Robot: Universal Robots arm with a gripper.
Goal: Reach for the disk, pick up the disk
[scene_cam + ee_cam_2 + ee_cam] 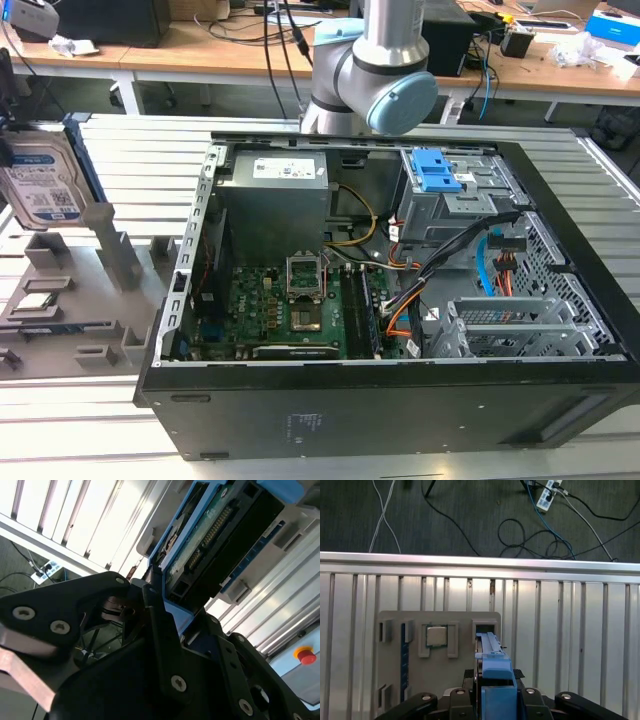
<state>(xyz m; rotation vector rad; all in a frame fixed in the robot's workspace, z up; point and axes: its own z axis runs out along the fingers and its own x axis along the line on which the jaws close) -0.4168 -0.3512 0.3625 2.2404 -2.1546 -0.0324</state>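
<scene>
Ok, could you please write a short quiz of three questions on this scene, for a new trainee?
1. True or false: the silver-grey rectangular hard disk with blue side rails lies inside the open black metal computer case.
2. In the first wrist view, what sits in a pocket of the flat grey plastic fixture tray? A) a square silver processor chip; B) a red mug; C) a screwdriver.
3. Fill in: in the exterior view, the hard disk is on the exterior view's ____ of the case.
Key: 1 false; 2 A; 3 left.
</scene>
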